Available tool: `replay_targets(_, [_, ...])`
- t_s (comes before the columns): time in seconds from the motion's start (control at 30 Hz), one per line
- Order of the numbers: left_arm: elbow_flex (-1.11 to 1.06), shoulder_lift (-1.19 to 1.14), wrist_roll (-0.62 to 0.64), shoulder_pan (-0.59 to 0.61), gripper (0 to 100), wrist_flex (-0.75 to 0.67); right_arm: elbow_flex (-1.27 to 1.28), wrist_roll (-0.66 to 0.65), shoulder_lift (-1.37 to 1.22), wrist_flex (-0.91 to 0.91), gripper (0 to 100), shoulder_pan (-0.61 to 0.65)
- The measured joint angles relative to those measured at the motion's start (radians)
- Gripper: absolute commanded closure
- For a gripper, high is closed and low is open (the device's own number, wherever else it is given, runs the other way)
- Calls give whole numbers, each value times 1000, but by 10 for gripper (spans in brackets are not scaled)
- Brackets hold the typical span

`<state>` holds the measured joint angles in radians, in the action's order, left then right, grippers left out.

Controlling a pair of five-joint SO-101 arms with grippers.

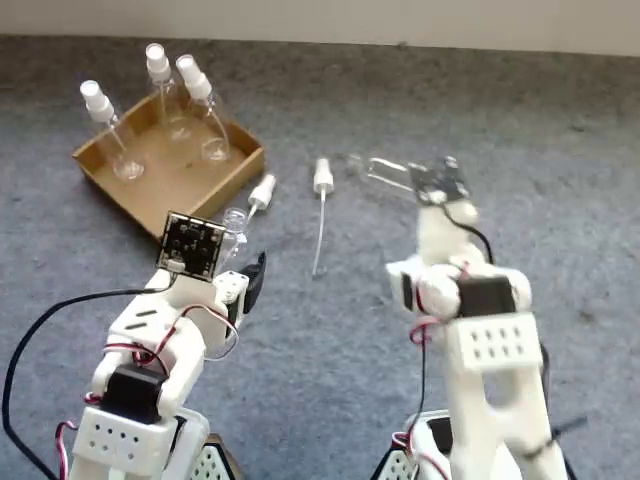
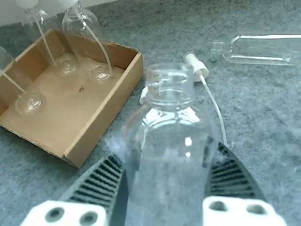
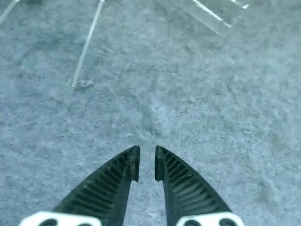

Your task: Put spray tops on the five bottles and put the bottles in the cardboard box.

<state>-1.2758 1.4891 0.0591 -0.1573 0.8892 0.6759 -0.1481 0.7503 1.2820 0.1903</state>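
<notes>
Left gripper (image 2: 167,165): jaws clamped on the body of an uncapped clear bottle (image 2: 169,127), held upright. Cardboard box (image 2: 106,117) sits just ahead of it, with capped bottles (image 2: 84,23) standing inside. A loose spray top (image 2: 195,66) lies just past the held bottle's neck.

Right gripper (image 3: 146,162): narrow gap, nothing between the fingers, low over carpet (image 3: 188,108). A dip tube (image 3: 87,47) and a lying bottle (image 3: 211,14) are ahead of it.

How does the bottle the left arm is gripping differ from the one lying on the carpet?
The gripped bottle is clamped between the left gripper's fingers; the lying bottle rests untouched on its side on the carpet. The gripped bottle is beside the cardboard box; the lying bottle is farther from it. Both are clear, with bare necks and no spray top.
</notes>
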Motion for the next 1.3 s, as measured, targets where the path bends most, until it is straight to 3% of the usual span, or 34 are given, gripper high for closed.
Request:
replay_targets(0.27, [-140,259,46,0,965,-3,-278,94,-377,0,833,95])
replay_targets(0.37, [-149,319,46,52,965,-3,-385,100,-502,0,829,127])
replay_targets(0.87, [-155,327,51,230,965,-3,-974,103,-1082,-9,825,230])
replay_targets(1.3, [-190,328,51,238,965,-3,-1424,103,-1498,-9,825,230])
